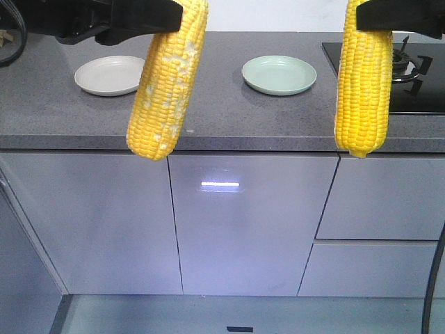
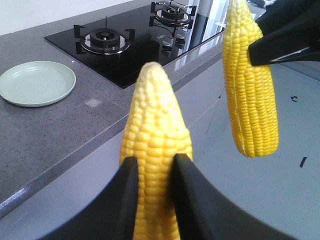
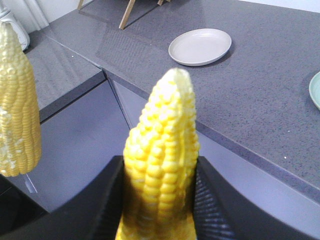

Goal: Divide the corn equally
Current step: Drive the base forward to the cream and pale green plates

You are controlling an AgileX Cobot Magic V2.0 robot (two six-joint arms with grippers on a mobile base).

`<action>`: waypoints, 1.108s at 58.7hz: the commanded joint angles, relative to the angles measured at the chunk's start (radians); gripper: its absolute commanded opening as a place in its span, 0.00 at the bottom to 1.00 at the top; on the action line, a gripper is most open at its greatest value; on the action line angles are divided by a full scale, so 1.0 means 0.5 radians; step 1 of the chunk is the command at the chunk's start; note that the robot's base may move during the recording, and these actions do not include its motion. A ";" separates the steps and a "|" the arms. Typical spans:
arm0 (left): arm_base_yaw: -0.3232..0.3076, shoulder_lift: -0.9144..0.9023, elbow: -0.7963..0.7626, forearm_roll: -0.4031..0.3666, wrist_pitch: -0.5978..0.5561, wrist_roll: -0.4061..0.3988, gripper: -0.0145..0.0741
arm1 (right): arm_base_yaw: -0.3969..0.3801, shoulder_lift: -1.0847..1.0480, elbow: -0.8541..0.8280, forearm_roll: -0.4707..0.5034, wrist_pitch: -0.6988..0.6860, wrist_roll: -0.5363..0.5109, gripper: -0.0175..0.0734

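Left gripper (image 2: 155, 161) grips the left corn cob (image 1: 167, 76), right gripper (image 3: 159, 164) the right corn cob (image 1: 363, 76); end-pinched, either could slip floorward.

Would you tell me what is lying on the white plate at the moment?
Nothing: the white plate lies bare and fully uncovered in the right wrist view. The left claw holds one corn cob, the right claw the other cob.

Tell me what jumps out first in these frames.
Two big yellow cobs hang down, large in the front view: the left cob clamped in the left gripper, the right cob in the right gripper. Behind them on the grey counter sit a white plate and a green plate, neither holding any corn.
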 commanded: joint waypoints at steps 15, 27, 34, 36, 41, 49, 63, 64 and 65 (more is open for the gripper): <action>-0.002 -0.066 -0.066 -0.082 -0.114 -0.018 0.16 | -0.009 -0.063 -0.066 0.124 -0.069 -0.013 0.19; -0.002 -0.066 -0.066 -0.082 -0.114 -0.018 0.16 | -0.009 -0.063 -0.066 0.124 -0.069 -0.013 0.19; -0.002 -0.066 -0.066 -0.082 -0.114 -0.018 0.16 | -0.009 -0.063 -0.066 0.124 -0.069 -0.013 0.19; -0.002 -0.066 -0.066 -0.082 -0.114 -0.018 0.16 | -0.009 -0.063 -0.066 0.124 -0.069 -0.013 0.19; -0.002 -0.066 -0.066 -0.082 -0.114 -0.018 0.16 | -0.009 -0.063 -0.066 0.124 -0.069 -0.013 0.19; -0.002 -0.066 -0.066 -0.082 -0.114 -0.018 0.16 | -0.009 -0.063 -0.066 0.124 -0.069 -0.013 0.19; -0.002 -0.066 -0.066 -0.082 -0.114 -0.018 0.16 | -0.009 -0.063 -0.066 0.124 -0.069 -0.013 0.19; -0.002 -0.066 -0.066 -0.082 -0.114 -0.018 0.16 | -0.009 -0.063 -0.066 0.124 -0.069 -0.013 0.19; -0.002 -0.066 -0.066 -0.082 -0.114 -0.018 0.16 | -0.009 -0.063 -0.066 0.124 -0.069 -0.013 0.19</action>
